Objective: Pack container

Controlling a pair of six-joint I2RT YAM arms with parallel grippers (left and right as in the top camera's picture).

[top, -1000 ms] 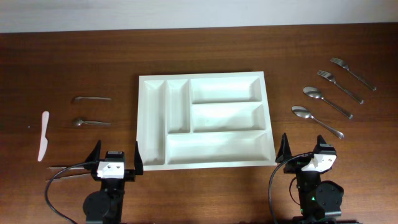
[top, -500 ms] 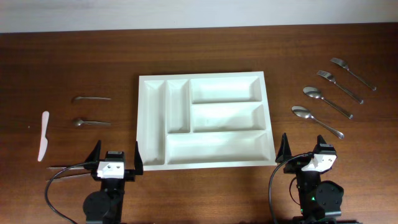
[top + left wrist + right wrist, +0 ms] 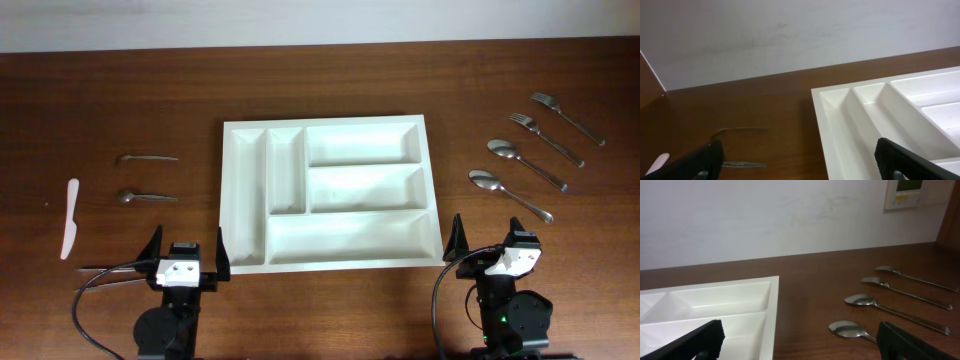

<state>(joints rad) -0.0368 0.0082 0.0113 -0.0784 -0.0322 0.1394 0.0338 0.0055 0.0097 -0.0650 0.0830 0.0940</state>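
Dark wood table (image 3: 330, 90), white wall (image 3: 765, 215) behind; white container (image 3: 350, 238) centred. L fingers (image 3: 222, 250), R fingers (image 3: 455, 236) spread wide, nothing held.

overhead looks down; low wrist views share the container (image 3: 350, 240).

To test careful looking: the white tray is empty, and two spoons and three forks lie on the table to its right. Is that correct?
No. The overhead view shows two forks, not three. The rest stands: the tray is empty, and two spoons lie with the forks to its right.
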